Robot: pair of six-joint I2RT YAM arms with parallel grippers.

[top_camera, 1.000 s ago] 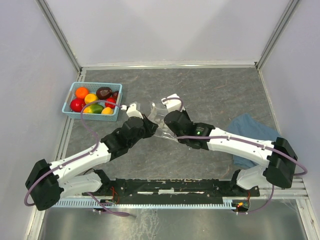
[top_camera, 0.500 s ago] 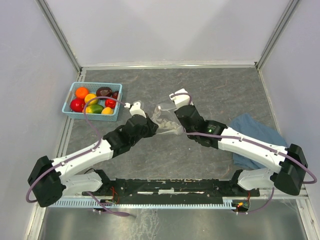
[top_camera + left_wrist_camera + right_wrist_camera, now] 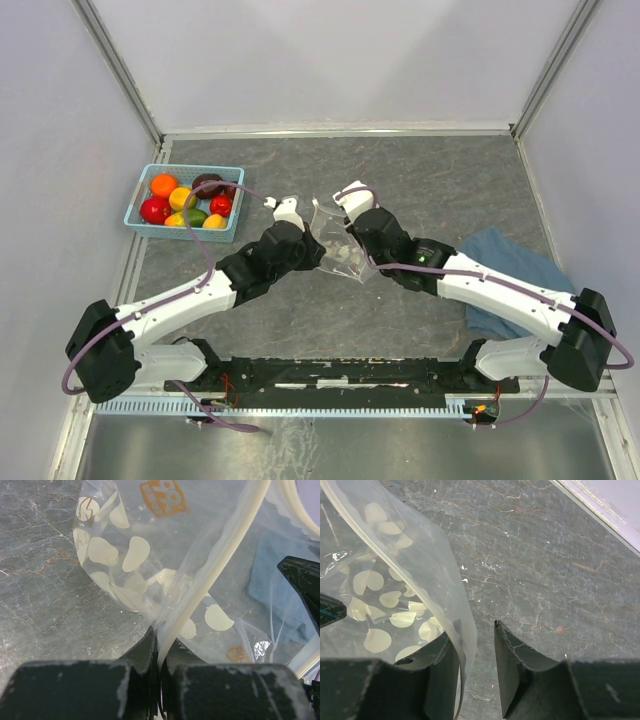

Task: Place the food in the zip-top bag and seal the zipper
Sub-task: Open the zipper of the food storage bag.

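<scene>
Zip-top bag [image 3: 130, 555] tight in left tool [image 3: 159, 636], loose between parted right tool [image 3: 474, 631].

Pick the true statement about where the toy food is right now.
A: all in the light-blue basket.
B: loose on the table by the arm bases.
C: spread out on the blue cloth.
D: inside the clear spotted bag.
A: the food sits piled in the light-blue basket at the far left, while the zip-top bag shows only its printed spots, with nothing inside.
</scene>
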